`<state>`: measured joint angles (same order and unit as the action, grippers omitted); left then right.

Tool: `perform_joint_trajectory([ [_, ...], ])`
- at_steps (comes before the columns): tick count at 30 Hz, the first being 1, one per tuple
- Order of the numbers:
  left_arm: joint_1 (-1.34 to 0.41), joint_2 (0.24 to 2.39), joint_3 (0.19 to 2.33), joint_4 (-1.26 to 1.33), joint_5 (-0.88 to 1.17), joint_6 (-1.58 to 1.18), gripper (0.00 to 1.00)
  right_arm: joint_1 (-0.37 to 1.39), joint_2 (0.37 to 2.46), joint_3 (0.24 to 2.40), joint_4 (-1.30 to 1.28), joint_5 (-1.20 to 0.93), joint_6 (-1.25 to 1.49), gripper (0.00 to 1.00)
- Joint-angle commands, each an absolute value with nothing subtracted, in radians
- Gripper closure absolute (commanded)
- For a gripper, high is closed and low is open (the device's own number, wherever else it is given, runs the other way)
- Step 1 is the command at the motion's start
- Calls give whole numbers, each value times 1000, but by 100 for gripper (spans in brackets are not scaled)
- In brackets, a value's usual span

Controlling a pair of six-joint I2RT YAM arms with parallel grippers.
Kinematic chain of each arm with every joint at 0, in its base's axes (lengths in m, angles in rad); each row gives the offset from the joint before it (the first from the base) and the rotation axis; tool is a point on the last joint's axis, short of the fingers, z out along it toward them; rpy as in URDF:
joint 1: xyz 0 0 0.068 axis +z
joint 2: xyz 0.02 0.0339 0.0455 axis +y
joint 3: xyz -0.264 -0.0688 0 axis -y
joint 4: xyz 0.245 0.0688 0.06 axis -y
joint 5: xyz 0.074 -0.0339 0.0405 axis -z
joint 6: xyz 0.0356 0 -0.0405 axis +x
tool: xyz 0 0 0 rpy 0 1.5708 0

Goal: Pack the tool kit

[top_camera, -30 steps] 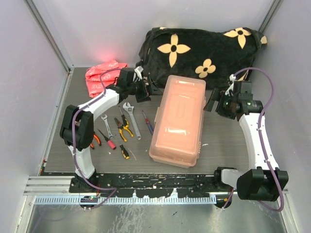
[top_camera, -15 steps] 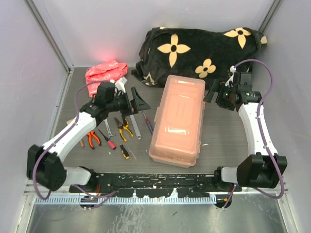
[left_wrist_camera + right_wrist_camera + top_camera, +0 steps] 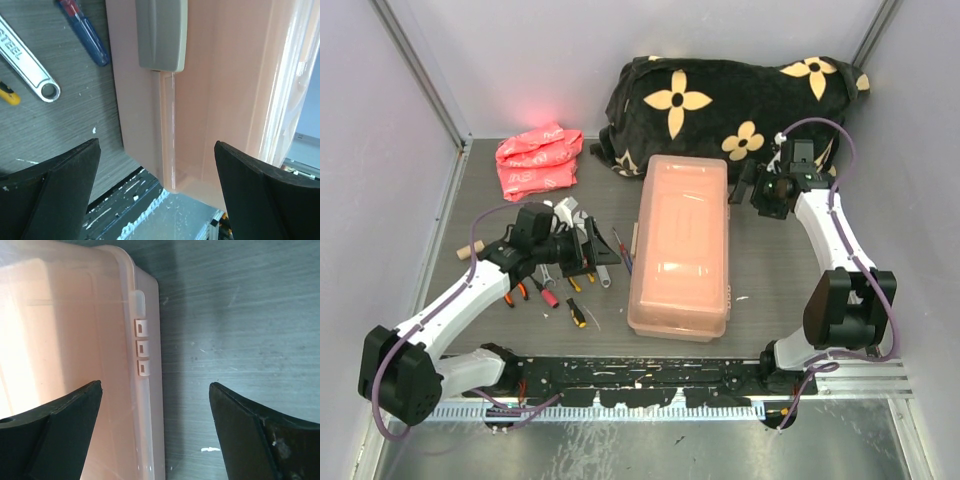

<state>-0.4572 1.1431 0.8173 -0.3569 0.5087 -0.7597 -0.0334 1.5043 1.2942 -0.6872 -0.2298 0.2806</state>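
The black flowered blanket point(image 3: 720, 100) is lying bunched across the upper right of the overhead frame, and just below it the closed pink tool box point(image 3: 680, 245) is sitting lengthwise at centre. A red bag point(image 3: 538, 160) is lying at upper left. I am holding my left gripper point(image 3: 595, 245) wide open and empty beside the box's left wall, facing its grey latch point(image 3: 161, 35). I am holding my right gripper point(image 3: 750, 190) wide open and empty at the box's upper right corner. A wrench point(image 3: 27, 67) and a blue screwdriver point(image 3: 85, 32) are lying loose left of the box.
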Motion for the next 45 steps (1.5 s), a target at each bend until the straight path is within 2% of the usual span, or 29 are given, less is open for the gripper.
perform_joint_trajectory([
  [1,-475,1142,793,-284,549,-812,2,19,1532,1394,-603,-269,313,7],
  [7,-484,1159,817,-262,543,-808,2,45,1558,1441,-606,-245,323,7],
  [16,-367,1144,857,-294,503,-808,2,72,1413,1603,-746,-177,297,8],
  [21,-331,1175,838,-221,486,-832,0,275,1405,1710,-914,-51,287,12],
  [25,-328,1253,876,-161,497,-833,9,477,1388,1659,-946,99,377,17],
  [30,-328,1393,921,-50,587,-863,12,677,1394,1586,-950,243,514,19],
  [31,-328,1415,923,-23,611,-871,16,705,1400,1580,-960,272,534,19],
  [35,-329,1482,923,96,698,-889,17,780,1435,1597,-1032,370,601,20],
  [42,-329,1596,919,274,835,-933,14,805,1479,1649,-1136,455,658,20],
  [45,-330,1637,922,331,886,-953,9,805,1499,1658,-1158,470,661,19],
])
